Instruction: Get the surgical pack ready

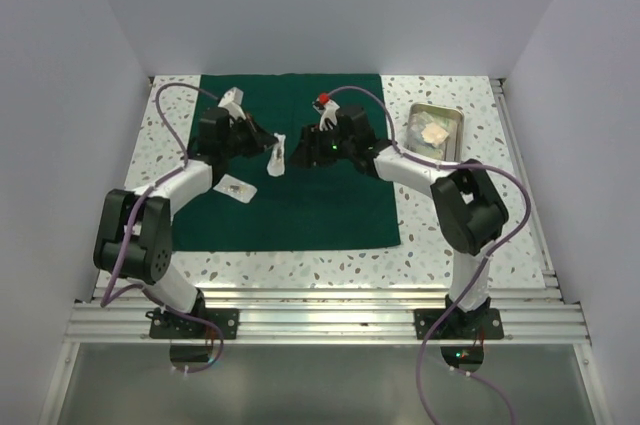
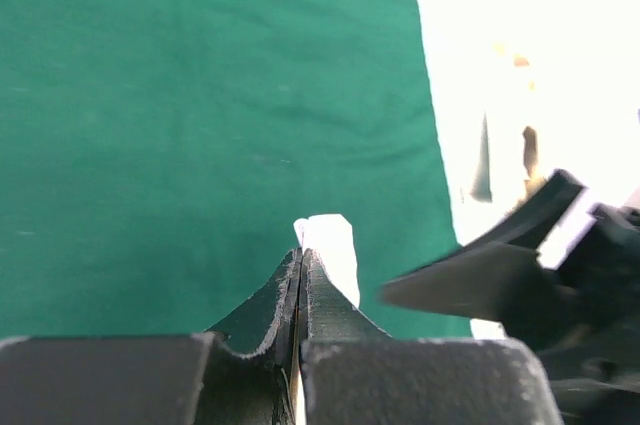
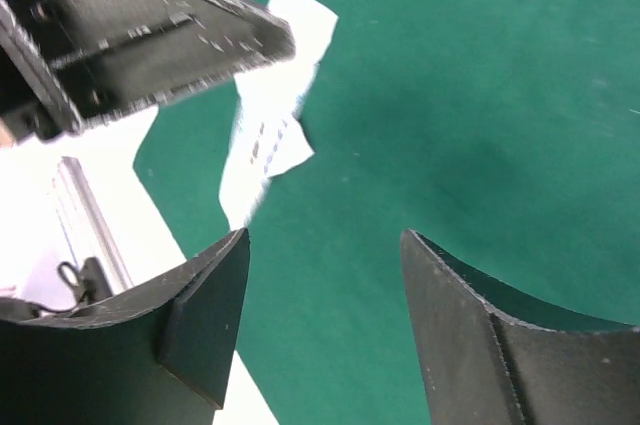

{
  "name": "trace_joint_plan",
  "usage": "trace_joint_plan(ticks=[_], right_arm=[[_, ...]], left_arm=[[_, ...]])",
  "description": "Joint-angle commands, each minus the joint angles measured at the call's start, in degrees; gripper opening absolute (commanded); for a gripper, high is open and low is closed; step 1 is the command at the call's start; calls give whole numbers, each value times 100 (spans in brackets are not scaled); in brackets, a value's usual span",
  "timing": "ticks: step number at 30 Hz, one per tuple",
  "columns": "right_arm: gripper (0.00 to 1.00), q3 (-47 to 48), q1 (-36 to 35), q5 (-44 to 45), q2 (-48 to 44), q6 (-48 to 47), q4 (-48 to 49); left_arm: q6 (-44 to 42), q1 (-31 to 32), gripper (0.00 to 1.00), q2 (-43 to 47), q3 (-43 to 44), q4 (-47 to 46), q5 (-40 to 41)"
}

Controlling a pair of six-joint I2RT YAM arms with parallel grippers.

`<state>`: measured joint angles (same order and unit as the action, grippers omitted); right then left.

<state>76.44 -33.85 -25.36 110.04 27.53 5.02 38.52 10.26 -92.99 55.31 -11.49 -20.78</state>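
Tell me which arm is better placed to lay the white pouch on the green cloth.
Left. The left fingers are shut on the pouch over the green cloth; the right fingers hang open and empty beside it.

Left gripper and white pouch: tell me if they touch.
Touching. The left wrist view shows the left gripper shut on the white pouch, which pokes out beyond it.
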Motion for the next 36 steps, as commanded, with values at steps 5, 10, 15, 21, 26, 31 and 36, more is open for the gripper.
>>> trace_joint_plan(ticks=[5,10,15,21,26,31,36], right_arm=[[63,28,-236,-320,167,481,993],[56,20,-298,-294,220,552,1089],[43,64,-342,-294,325,561,984],[27,-42,-351,-136,290,631,1028],[20,-130,-351,5,132,631,1010],[18,-235,-237,137,-79,613,870],[18,-472,325,93,-509,596,607]], left_arm=[[340,257,0,325,-196,-486,-49],[375,318,0,343,-248,-539,-102],[507,319,0,413,-310,-688,-199],[648,319,3,492,-328,-767,-296],[490,319,33,624,-319,-610,-77],[209,240,55,756,-240,-127,407],[-20,-164,67,914,-231,522,1004]])
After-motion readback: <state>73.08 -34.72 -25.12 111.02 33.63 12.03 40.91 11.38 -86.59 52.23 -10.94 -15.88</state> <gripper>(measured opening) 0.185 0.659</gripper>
